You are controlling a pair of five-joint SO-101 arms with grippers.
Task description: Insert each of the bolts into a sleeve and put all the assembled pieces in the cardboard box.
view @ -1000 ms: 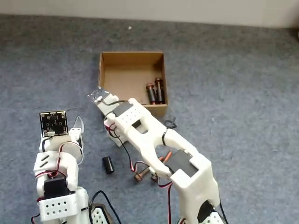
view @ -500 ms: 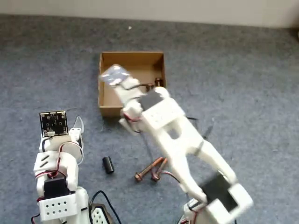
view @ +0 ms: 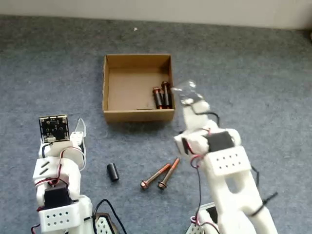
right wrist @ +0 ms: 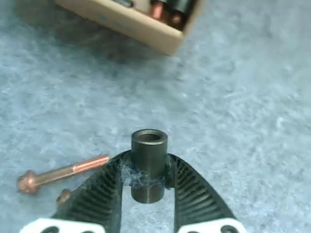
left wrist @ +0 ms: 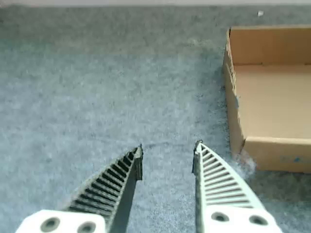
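Sleeve (right wrist: 149,145) sits clamped in right claw (right wrist: 147,161) near two loose bolts (right wrist: 63,173); left claw (left wrist: 167,153) gapes wide beside box (left wrist: 234,97).

A carpeted indoor room: grey carpet (view: 253,63) meets a pale wall (view: 195,9).

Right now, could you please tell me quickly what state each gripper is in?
Left gripper: open, holding nothing.
Right gripper: closed on a dark sleeve.
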